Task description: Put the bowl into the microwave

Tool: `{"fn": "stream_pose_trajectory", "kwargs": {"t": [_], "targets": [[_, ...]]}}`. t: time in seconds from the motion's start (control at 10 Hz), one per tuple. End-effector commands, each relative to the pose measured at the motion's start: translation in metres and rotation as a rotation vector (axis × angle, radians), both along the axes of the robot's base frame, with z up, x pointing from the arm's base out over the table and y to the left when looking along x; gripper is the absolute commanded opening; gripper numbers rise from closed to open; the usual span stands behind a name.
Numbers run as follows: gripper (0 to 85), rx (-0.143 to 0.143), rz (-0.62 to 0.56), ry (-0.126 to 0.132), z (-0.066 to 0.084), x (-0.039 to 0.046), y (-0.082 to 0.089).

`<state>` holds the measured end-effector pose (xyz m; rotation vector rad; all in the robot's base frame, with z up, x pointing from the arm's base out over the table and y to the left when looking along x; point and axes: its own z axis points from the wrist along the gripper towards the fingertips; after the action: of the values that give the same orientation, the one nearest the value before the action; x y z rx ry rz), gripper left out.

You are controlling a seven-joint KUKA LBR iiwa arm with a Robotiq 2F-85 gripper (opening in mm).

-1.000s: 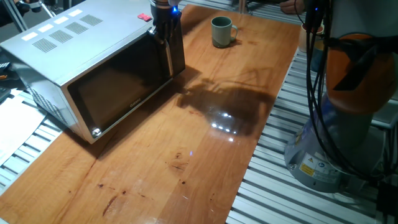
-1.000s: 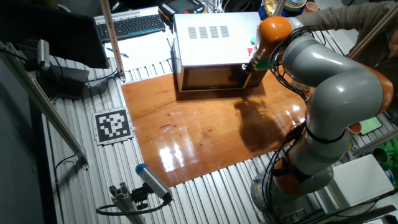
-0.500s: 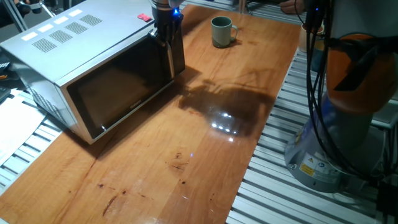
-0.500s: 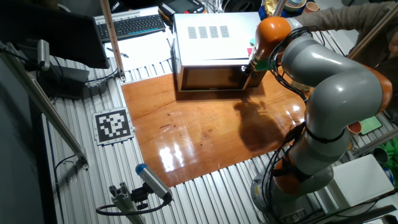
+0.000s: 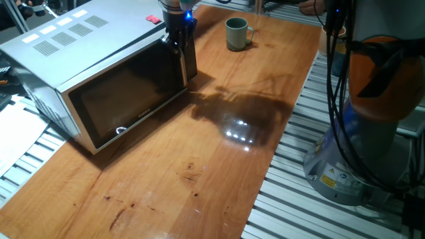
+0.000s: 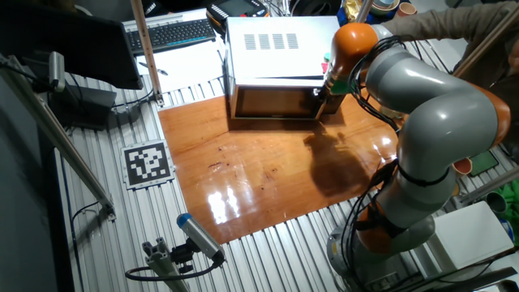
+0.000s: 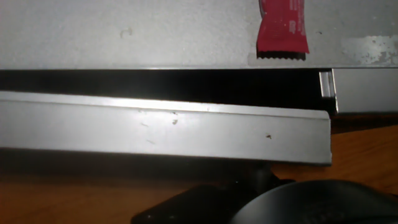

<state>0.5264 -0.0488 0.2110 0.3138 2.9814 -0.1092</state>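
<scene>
One fixed view: gripper [image 5: 179,41] at microwave [image 5: 99,73] door handle, finger gap can't tell; bowl [image 5: 236,34] upright on table [image 5: 219,159], well apart. Other fixed view: door ajar at gripper [image 6: 323,91]. Hand view: dark gap behind door top edge [image 7: 161,134], red packet [image 7: 283,28] on top

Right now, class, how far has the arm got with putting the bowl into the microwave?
Done: little so far. The microwave door stands slightly ajar, a dark gap showing in the hand view. In hand: the gripper is at the door's handle edge. Left: opening fully, then fetching the bowl, untouched on the table.
</scene>
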Motion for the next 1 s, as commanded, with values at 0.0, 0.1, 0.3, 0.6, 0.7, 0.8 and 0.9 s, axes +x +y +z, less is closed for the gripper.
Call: {"fn": "stream_pose_trajectory", "kwargs": {"t": [0.0,0.1,0.3,0.6,0.7,0.8,0.9], "targets": [[0.0,0.001,-0.002,0.007,0.0,-0.0012,0.002],[0.0,-0.001,-0.003,0.011,-0.001,-0.0022,0.003],[0.0,-0.01,-0.006,0.026,0.001,-0.0031,0.007],[0.0,0.004,-0.022,0.051,0.003,-0.0037,0.011],[17.0,0.015,-0.04,0.057,0.004,-0.0038,0.013],[17.0,0.026,-0.064,0.068,0.005,-0.0039,0.016],[34.0,0.027,-0.084,0.077,0.006,-0.0042,0.019]]}}
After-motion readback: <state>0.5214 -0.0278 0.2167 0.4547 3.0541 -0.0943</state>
